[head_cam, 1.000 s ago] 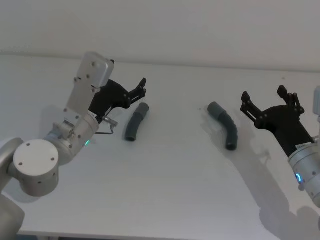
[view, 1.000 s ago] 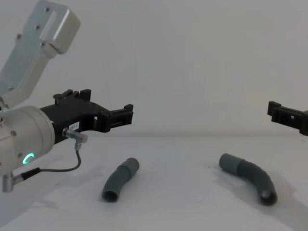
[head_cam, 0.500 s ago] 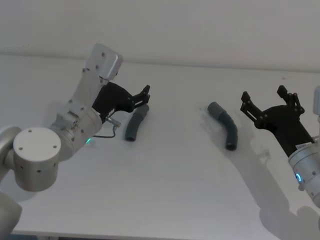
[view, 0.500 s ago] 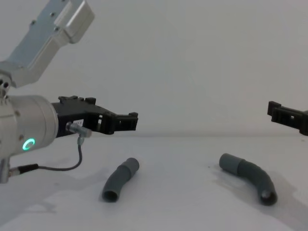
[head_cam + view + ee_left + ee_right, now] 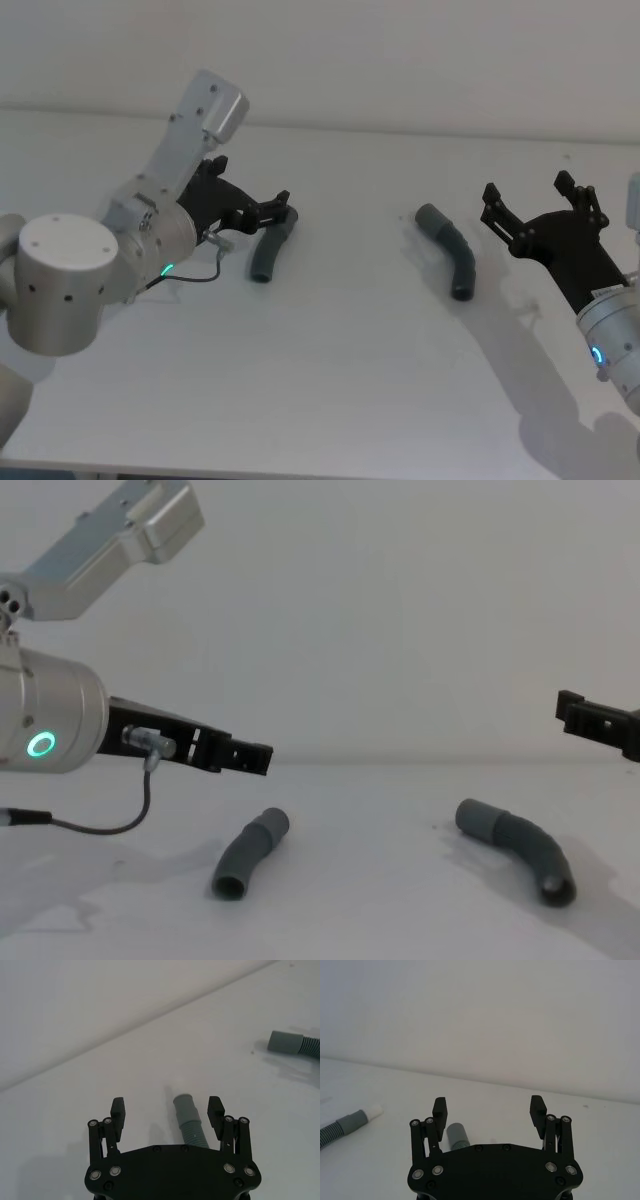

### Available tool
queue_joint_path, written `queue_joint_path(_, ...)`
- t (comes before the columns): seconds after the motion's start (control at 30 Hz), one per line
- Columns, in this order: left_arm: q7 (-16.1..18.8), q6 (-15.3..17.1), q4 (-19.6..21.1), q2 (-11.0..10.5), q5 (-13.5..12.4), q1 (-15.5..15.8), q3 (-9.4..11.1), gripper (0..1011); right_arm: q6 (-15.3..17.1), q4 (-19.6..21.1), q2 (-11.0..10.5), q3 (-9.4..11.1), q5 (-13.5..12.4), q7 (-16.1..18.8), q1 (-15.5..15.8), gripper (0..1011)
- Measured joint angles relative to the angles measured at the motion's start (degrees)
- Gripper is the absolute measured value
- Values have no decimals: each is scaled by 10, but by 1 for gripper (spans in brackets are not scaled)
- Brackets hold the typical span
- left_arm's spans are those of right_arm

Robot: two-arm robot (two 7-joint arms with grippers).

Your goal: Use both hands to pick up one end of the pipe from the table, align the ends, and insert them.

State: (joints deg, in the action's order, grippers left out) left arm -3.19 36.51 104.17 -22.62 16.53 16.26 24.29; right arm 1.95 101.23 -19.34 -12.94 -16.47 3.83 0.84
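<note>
Head view: matte white table meets white wall; left gripper, fingers spread and holding nothing, hovers above left hose; right gripper likewise, frame right.

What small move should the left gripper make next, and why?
Probably lower straight down. The left gripper is open, with the left hose piece framed between its fingers in the wrist view, yet the chest view shows it hovering above that piece on the table. The right gripper hangs open.

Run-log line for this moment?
pre-grasp | left gripper open over left dark-grey ribbed hose piece | right gripper open beside right dark-grey hose piece | pieces on white table
</note>
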Motion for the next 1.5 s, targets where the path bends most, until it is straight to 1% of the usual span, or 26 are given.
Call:
queue_joint_path(0.17,-6,37,-3,6,9,10,-3,1000,0,0,0,0,0,0,0,1004)
queue_joint_path(0.2,-9,49,-5,8,12,14,-3,1000,0,0,0,0,0,0,0,1004)
queue_joint_path(0.33,-14,71,-15,15,19,22,-5,1000,0,0,0,0,0,0,0,1004)
queue_joint_path(0.7,-24,114,-42,30,27,41,-5,1000,0,0,0,0,0,0,0,1004)
queue_joint_path(0.97,-30,126,-59,35,25,52,0,1000,0,0,0,0,0,0,0,1004)
queue_joint_path(1.5,-36,130,-94,52,16,69,9,1000,0,0,0,0,0,0,0,1004)
